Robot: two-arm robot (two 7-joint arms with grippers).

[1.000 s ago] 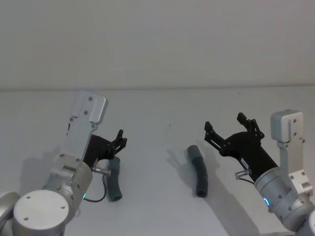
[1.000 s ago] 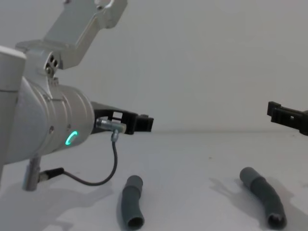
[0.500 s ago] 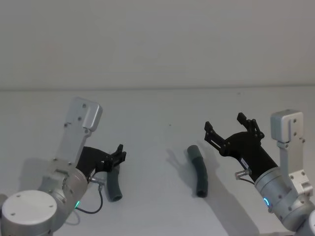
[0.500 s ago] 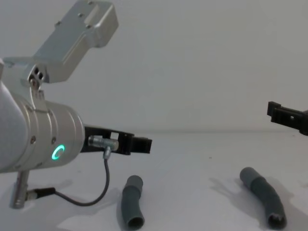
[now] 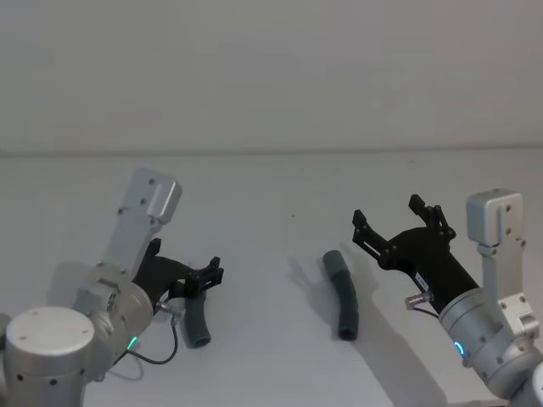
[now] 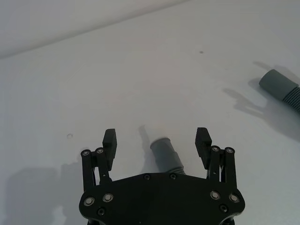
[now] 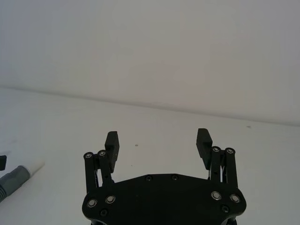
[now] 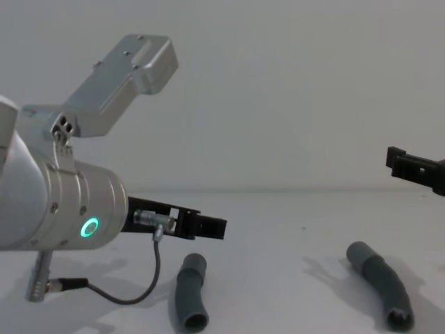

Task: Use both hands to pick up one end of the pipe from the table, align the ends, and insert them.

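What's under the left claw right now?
One grey hose piece lies on the table beneath the open left claw, its cuff showing between the fingers. In the left wrist view the claw's body covers the rest.

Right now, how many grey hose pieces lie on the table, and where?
2. The first hose piece lies just below the open left gripper; the second hose piece lies farther right, near the open right gripper. Neither is held.
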